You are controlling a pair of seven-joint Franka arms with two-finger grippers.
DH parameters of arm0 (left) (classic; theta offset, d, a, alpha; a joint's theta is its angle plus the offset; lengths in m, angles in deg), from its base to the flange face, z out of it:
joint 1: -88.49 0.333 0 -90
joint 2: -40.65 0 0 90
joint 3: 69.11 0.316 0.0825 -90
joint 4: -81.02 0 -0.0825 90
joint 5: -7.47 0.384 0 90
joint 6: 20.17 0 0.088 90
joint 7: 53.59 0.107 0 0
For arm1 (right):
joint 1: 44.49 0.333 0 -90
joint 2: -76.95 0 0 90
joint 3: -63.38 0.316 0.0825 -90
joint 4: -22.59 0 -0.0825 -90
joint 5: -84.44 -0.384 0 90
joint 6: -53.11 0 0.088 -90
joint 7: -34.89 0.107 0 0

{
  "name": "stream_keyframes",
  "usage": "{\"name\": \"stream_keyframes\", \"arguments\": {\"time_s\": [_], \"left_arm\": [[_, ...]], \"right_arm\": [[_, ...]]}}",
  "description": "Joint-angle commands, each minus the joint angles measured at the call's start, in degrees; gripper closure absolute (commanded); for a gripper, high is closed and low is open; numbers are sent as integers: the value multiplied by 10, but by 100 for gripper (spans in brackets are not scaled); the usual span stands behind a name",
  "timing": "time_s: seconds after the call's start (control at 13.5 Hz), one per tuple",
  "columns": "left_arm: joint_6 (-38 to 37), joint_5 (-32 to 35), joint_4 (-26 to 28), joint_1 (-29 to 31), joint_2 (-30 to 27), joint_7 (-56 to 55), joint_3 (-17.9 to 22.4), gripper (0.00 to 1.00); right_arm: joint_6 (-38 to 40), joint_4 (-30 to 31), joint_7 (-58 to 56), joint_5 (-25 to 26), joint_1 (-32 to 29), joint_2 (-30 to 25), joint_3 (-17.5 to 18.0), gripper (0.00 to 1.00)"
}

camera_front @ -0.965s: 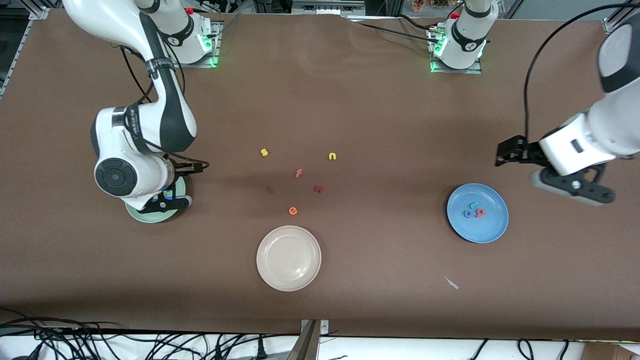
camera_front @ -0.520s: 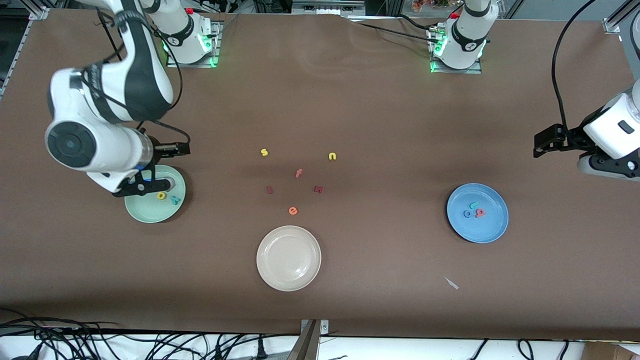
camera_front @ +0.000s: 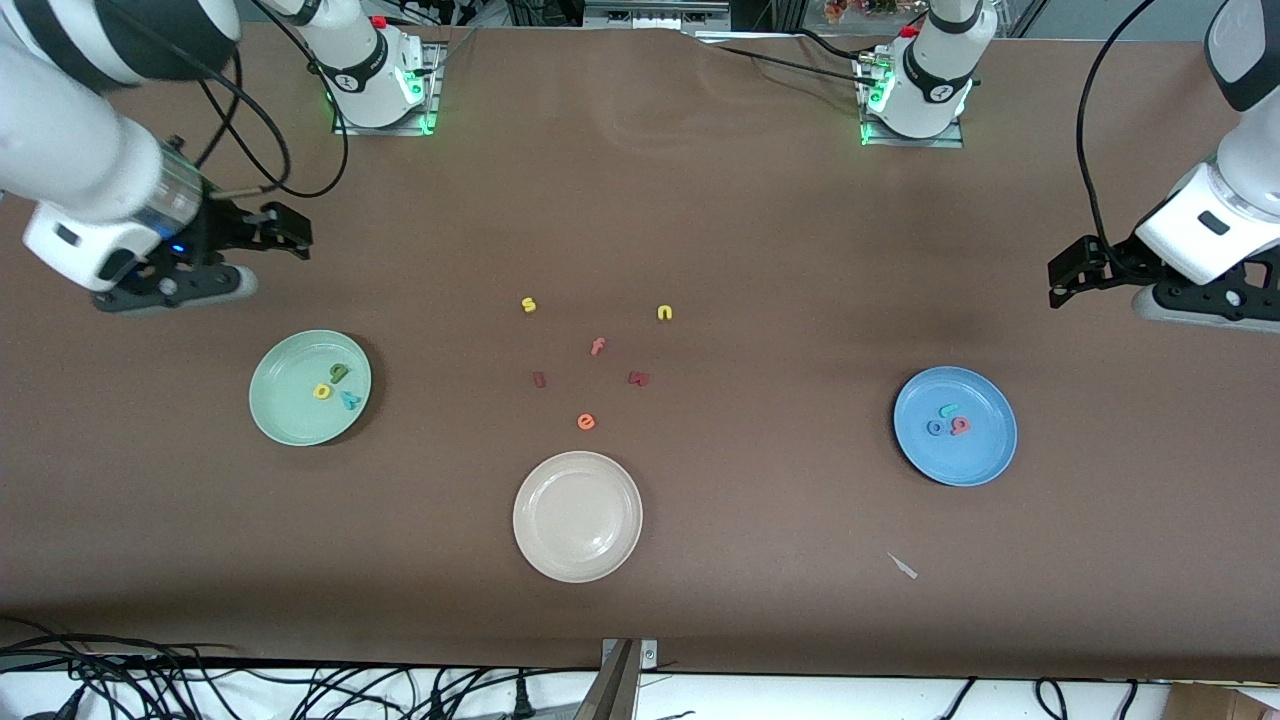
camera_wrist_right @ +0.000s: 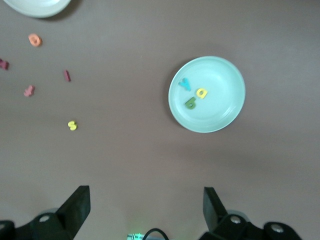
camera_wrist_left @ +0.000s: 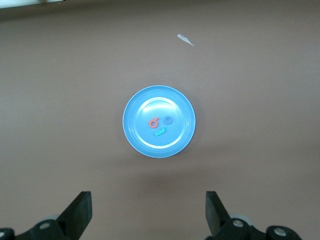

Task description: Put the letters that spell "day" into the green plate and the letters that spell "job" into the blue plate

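The green plate sits toward the right arm's end of the tabletop and holds the yellow a, the dark green d and the teal y, small foam pieces close together on its flat floor. The blue plate, toward the left arm's end, carries the teal j, the blue o and the pink b, bunched near its middle. Other letters still lie loose on the tabletop, but the sorting is done; the likeliest trouble would be an arm sweeping low and nudging a plate, scattering such light letters. The right gripper hangs over bare tabletop above the green plate's farther edge, jaws spread and empty. The left gripper hangs near the tabletop's edge by the blue plate, jaws spread too, holding nothing.
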Motion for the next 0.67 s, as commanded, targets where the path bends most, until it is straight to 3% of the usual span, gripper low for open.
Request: {"name": "stream_keyframes", "arguments": {"time_s": [0.0,0.59], "left_arm": [[-18,-17,10,-7,-19,-37,0,0],[-81,-42,-13,-9,-14,-34,-1,0]], "right_arm": [[-11,33,-1,2,-33,-54,15,0],[-12,57,3,-5,-63,-55,3,0]]}}
